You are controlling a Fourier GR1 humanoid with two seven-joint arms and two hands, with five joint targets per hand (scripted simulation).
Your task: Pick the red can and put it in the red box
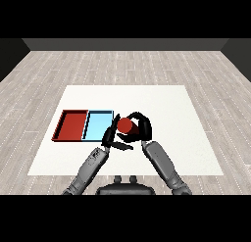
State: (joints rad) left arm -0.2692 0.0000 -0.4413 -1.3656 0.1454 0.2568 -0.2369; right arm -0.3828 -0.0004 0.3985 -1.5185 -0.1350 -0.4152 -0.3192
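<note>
The two grey forearms rise from the lower corners and meet over the white table (162, 96). The right hand (142, 128) curls round the red can (126, 125), just right of the blue tray (98, 125). The can's round end faces the camera, its long axis tilted toward the viewer. The left hand (110, 136) has straight fingers beside the can. The red tray (72, 124) lies farthest left.

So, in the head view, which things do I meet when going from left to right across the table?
red tray → light blue tray → left robot hand → red can → right robot hand
</note>
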